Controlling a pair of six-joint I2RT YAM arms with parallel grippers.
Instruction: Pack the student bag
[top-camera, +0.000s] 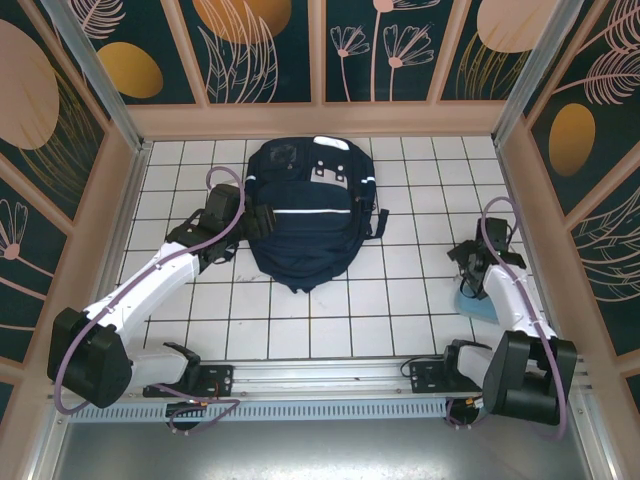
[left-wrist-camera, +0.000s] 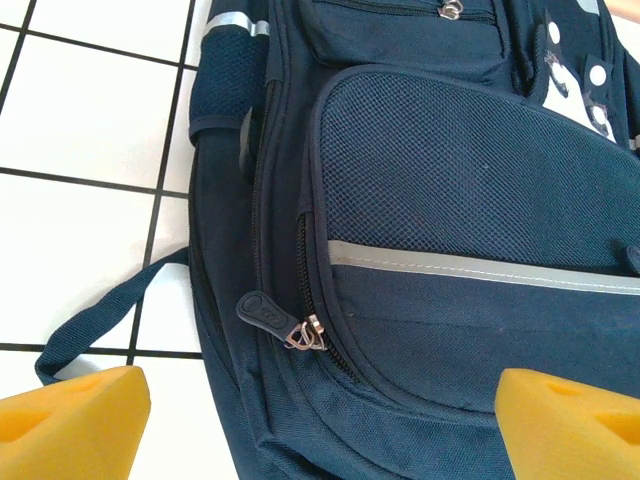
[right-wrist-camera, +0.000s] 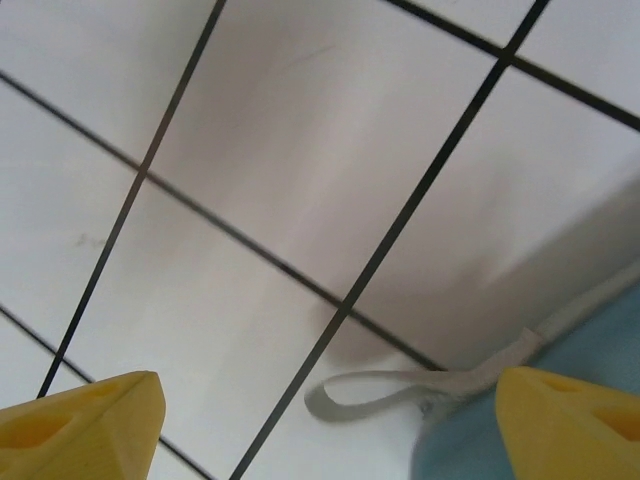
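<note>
The student bag (top-camera: 305, 215) lies flat in the middle of the white tiled table, a navy backpack with a thin white stripe and white patches near its top. My left gripper (top-camera: 238, 215) is at the bag's left side, open. In the left wrist view the bag (left-wrist-camera: 450, 200) shows its mesh pocket and a dark zipper pull (left-wrist-camera: 265, 312), which lies between and beyond my left gripper's (left-wrist-camera: 320, 430) yellow fingertips (left-wrist-camera: 75, 425), untouched. My right gripper (top-camera: 468, 270) hovers open at the right, above a light blue item (top-camera: 478, 302). Its white loop (right-wrist-camera: 400, 392) lies on the tiles between my right gripper's (right-wrist-camera: 325, 430) spread fingers.
Wooden-framed patterned walls (top-camera: 320, 60) enclose the table on three sides. A loose dark strap (left-wrist-camera: 95, 325) of the bag trails onto the tiles at its left. A metal rail (top-camera: 320, 385) with the arm bases runs along the near edge.
</note>
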